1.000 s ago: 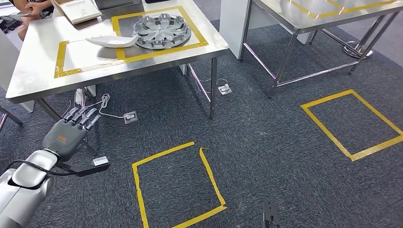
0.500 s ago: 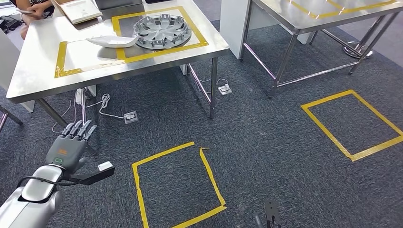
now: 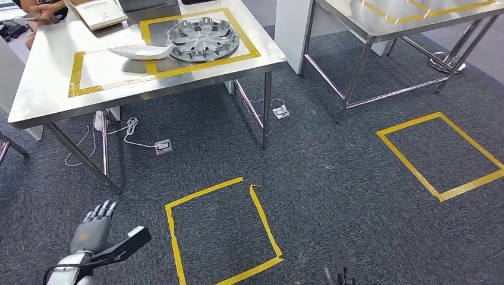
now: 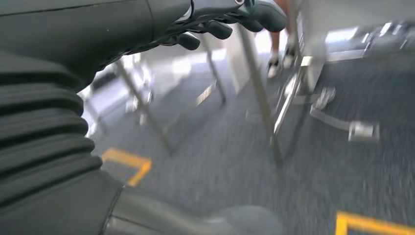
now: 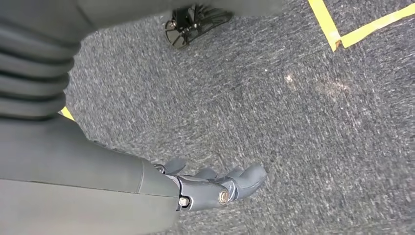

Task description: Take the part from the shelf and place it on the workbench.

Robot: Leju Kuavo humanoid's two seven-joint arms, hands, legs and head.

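Part: we judge white part (image 3: 140, 52) on workbench (image 3: 41, 95) light, rigid, slippery; grip its edge | Left hand (image 3: 92, 230) empty, fingers apart | Right hand (image 5: 215, 186) empty, fingers apart.

Open carpet (image 3: 309, 196) lies before the steel workbench (image 3: 41, 89).

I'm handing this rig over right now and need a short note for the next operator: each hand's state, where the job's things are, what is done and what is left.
Left hand: low beside the body, fingers spread, holding nothing.
Right hand: hanging over the grey carpet, fingers loosely apart, holding nothing.
Parts: a round silver wheel cover and a white curved plastic panel lie on the stainless steel workbench, the cover inside the yellow taped rectangle, the panel across its edge.
Done: those two parts are on the bench.
Left: these views cannot show whether more parts wait on the shelf; check that next.
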